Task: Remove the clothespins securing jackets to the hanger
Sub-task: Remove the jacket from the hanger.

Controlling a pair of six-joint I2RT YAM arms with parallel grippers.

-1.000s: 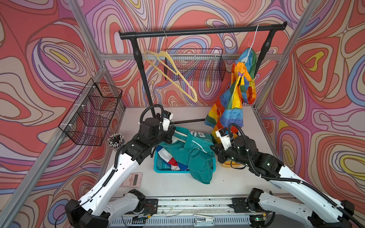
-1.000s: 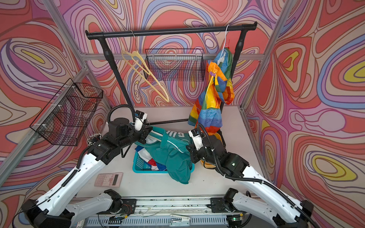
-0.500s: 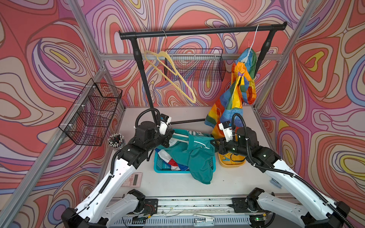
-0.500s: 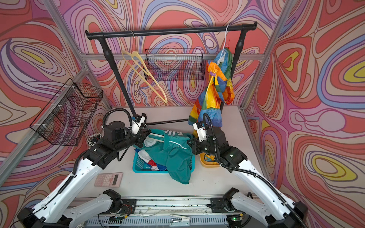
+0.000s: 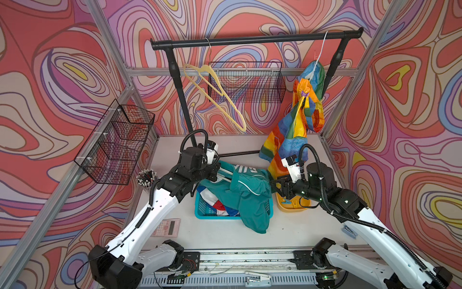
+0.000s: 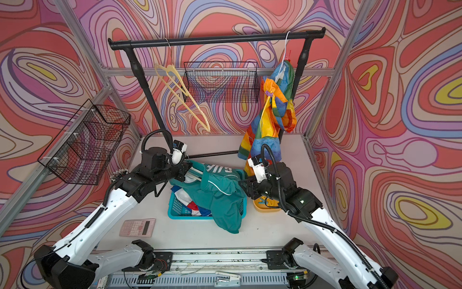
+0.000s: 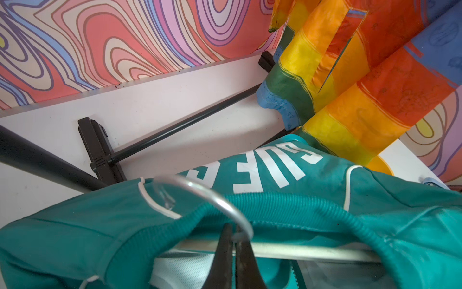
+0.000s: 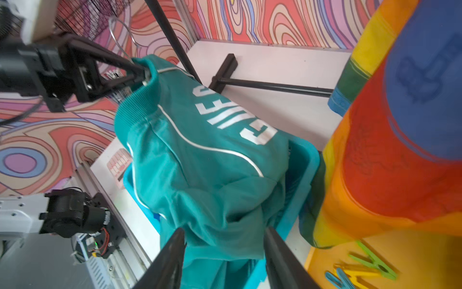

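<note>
My left gripper (image 7: 233,232) is shut on the neck of a white hanger's metal hook (image 7: 217,197). A teal jacket (image 5: 246,192) hangs on that hanger and drapes over the blue basket (image 5: 207,212). A blue, red and white jacket (image 5: 217,204) lies in the basket. My right gripper (image 8: 223,235) is open beside the teal jacket's (image 8: 212,162) far shoulder, with nothing gripped. Green (image 8: 372,260), yellow (image 8: 355,270) and blue (image 8: 337,277) clothespins lie in the yellow tray (image 8: 400,250). The rainbow jacket (image 5: 297,130) hangs from the rail, pinned by a purple clothespin (image 5: 304,93).
An empty yellow hanger (image 5: 215,92) hangs on the black rail (image 5: 250,41). Wire baskets are fixed to the back wall (image 5: 246,85) and left wall (image 5: 117,142). The rack's floor bar (image 5: 237,153), a pen cup (image 5: 146,176), a pink calculator (image 5: 167,227) and a stapler (image 5: 350,231) are on the table.
My right gripper has gone from shut to open and has shifted slightly by the yellow tray. The left gripper still holds the hanger and has barely moved.
</note>
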